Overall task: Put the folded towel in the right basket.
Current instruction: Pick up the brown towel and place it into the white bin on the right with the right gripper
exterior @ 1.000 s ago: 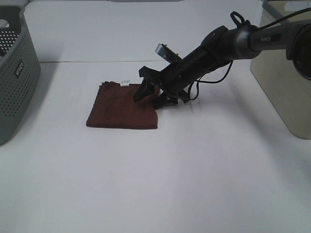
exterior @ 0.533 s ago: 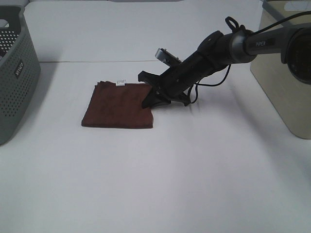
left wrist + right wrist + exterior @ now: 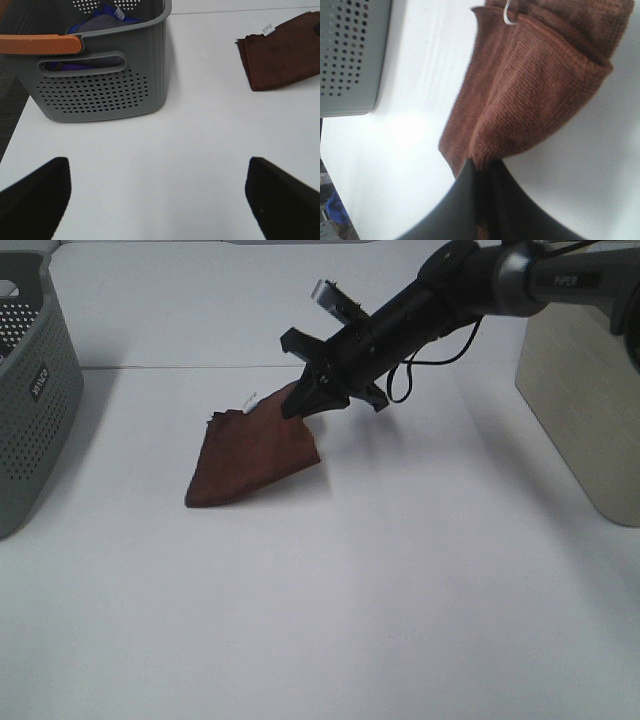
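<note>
The folded brown towel has a white tag and hangs tilted, its right edge lifted and its lower left corner still on the white table. My right gripper is shut on the towel's right edge; the right wrist view shows the towel pinched between the black fingers. The towel also shows in the left wrist view. The beige right basket stands at the right edge. My left gripper is open and empty, over bare table near the grey basket.
A grey perforated basket stands at the left edge; in the left wrist view it has an orange handle and holds blue cloth. A white table spans between both baskets.
My right gripper has closed on the towel's right edge and risen, lifting that side off the table. The towel now hangs tilted instead of lying flat.
</note>
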You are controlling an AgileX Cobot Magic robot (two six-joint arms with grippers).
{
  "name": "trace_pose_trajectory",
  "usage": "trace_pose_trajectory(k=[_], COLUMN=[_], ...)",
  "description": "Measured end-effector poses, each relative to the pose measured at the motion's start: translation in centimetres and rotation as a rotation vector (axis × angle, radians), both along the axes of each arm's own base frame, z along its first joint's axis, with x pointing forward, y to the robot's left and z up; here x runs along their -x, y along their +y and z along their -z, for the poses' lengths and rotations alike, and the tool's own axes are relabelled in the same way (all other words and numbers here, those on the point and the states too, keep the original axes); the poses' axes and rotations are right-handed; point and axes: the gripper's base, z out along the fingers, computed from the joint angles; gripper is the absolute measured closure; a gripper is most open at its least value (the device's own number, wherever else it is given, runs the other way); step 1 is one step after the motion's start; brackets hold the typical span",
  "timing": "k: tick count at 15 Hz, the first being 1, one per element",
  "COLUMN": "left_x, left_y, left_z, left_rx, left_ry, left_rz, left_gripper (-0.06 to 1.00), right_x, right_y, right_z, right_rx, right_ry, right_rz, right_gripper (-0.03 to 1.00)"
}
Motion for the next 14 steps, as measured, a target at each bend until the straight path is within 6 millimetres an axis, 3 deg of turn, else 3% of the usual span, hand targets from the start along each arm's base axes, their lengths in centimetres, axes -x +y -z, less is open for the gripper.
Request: trace_pose_trajectory(k=[1, 4, 5, 9, 11, 14], left_x=[0.0, 0.0, 0.0, 0.0, 0.0, 0.0], left_y=[0.0, 0.0, 0.0, 0.0, 0.0, 0.0], left_z=[0.0, 0.0, 0.0, 0.0, 0.0, 0.0], left_rx=[0.0, 0.0, 0.0, 0.0, 0.0, 0.0], left_ry=[0.0, 0.0, 0.0, 0.0, 0.0, 0.0], left_rz=[0.0, 0.0, 0.0, 0.0, 0.0, 0.0], left_gripper=[0.06, 0.06, 0.06, 0.06, 0.06, 0.06], right_x=[-0.3, -0.8, -1.0, -0.1, 0.4, 0.4], right_y=[-1.4, -4.7, -8.4, -17.4, -22.1, -29.1], right_z=[-2.6, -6.7, -10.6, -18.3, -20.3, -21.7], right_rx=[-0.014, -0.037, -0.05, -0.058, -0.081, -0.168], right_ry=[-0.034, -0.084, -0.152, -0.309, -0.351, -0.417], right_rz=[0.011, 0.052, 0.111, 0.291, 0.402, 0.631], right_gripper=[0.93, 0.93, 0.93, 0.93, 0.93, 0.93])
